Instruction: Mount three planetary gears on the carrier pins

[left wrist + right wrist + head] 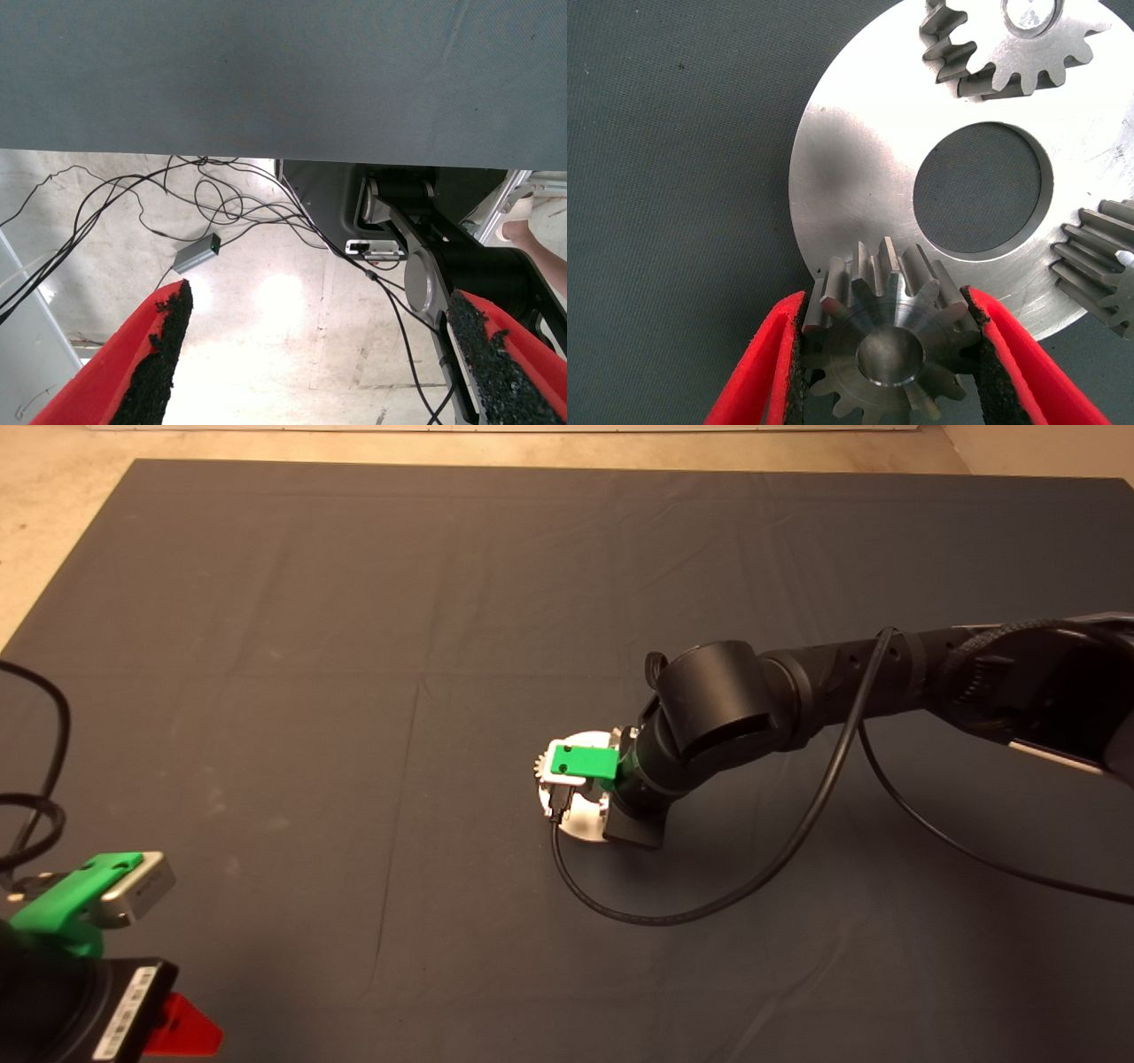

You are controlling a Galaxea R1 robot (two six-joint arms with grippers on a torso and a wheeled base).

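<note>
1. The third gear (890, 350) sits between the right gripper's (888, 372) red fingers, pads pressed against its teeth on both sides. It is at the rim of the round carrier plate (850, 177), on the side nearest the gripper, and no pin end shows in its centre hole, so it does not look seated on its pin yet.
2. Two more gears are already on the plate: one (1014, 49) across the plate's centre hole from the held gear, one (1099, 266) at the plate's rim beside it.
3. Your risk: if you pull the gripper away before it has let go, the pads may drag the gear away from its pin or tilt it. A sideways pull could also slide the plate on the mat (354, 646).
4. The gear does not look fully down on the plate; check that first.
5. The right arm reaches in from the right, bent at the wrist, with its gripper (567, 784) directly over the plate (586, 740).
6. The left gripper (319, 354) waits at the mat's near left corner, well away from the plate, fingers spread wide and empty.
</note>
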